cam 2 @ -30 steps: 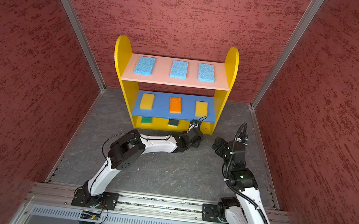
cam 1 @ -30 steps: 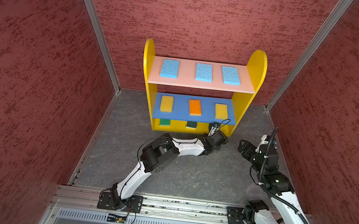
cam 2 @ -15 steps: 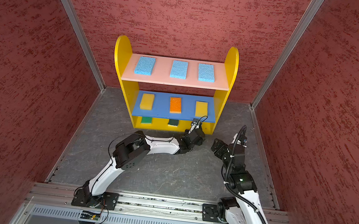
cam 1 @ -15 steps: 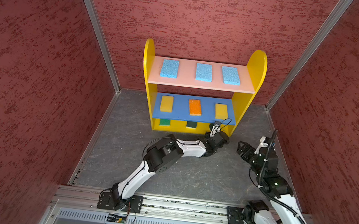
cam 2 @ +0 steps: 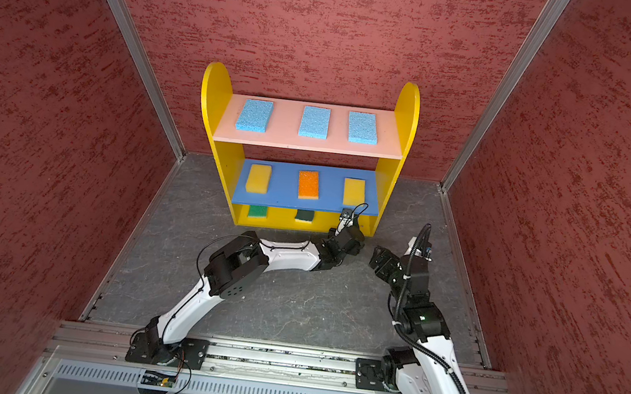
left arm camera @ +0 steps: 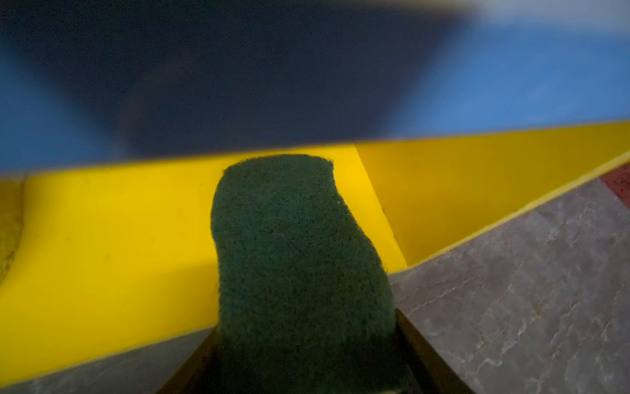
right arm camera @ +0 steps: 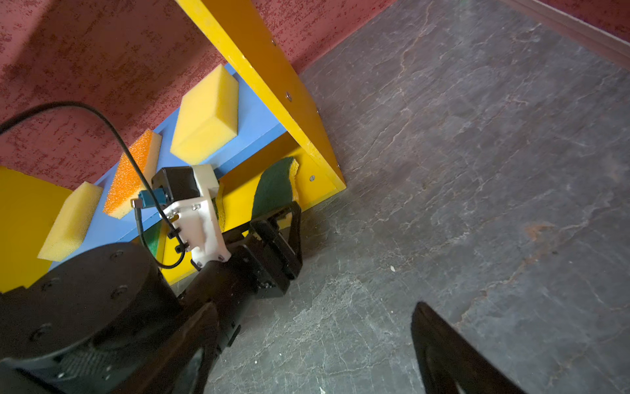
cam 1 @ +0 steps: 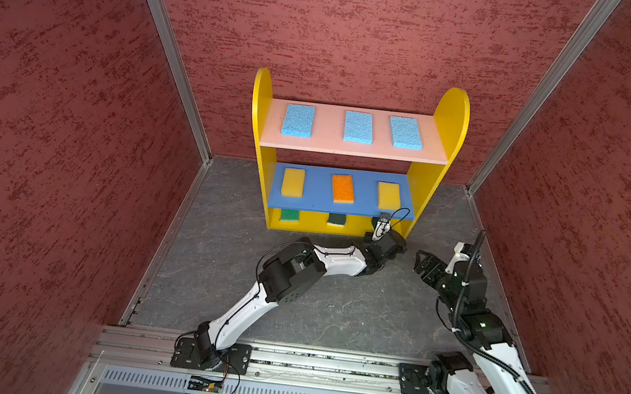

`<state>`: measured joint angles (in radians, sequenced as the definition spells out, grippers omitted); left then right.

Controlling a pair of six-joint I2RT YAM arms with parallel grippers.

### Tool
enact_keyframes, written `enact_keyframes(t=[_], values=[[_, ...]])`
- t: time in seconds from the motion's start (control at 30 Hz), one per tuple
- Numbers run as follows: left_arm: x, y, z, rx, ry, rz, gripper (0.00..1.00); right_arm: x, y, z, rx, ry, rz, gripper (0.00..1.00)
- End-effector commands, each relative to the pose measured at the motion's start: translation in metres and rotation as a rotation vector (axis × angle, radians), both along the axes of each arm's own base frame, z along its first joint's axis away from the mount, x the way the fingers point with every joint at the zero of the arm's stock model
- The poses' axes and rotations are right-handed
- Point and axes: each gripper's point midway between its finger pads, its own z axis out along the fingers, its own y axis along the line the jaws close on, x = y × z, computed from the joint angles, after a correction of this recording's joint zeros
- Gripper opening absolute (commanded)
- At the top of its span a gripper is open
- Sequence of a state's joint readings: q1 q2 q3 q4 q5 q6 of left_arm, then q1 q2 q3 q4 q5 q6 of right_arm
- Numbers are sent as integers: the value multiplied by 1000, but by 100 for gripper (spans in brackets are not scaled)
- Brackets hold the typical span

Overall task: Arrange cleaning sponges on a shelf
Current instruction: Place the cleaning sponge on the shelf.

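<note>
Your left pincer (right arm camera: 278,218) clamped on dark green sponge (right arm camera: 272,184), sponge poking out ahead of it into bottom level of shelf (cam 1: 453,112), over yellow base (left arm camera: 119,238), under blue board (cam 1: 361,207), right by end panel (right arm camera: 289,95). Can't tell if it's touching base tbh. Your right pincer (cam 1: 422,258) just beside left one, not touching, jaws spread wide, nothing in them. Second dark green sponge (cam 1: 337,219) sits left of that left pincer, same level.

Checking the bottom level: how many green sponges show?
3: bright green sponge at the base's left, dark sponge mid-base, second dark sponge in the left end effector at the right. Blue board may hide more.
</note>
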<state>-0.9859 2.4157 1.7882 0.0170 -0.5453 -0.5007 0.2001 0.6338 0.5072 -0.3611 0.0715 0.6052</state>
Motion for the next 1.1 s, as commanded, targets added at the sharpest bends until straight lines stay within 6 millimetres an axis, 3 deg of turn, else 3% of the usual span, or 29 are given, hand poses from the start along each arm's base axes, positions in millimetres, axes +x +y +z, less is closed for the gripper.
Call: enact_keyframes(t=[0.0, 0.2, 0.7, 1.07], values=[[11, 7, -8, -6, 15, 37, 70, 3, 4, 6, 26, -34, 14, 89], [18, 14, -17, -13, 57, 58, 70, 3, 5, 6, 28, -34, 24, 89], [13, 0, -33, 20, 138, 5, 77, 1, 4, 7, 26, -36, 23, 89], [-13, 7, 14, -3, -12, -32, 78, 2, 8, 9, 24, -31, 46, 87]])
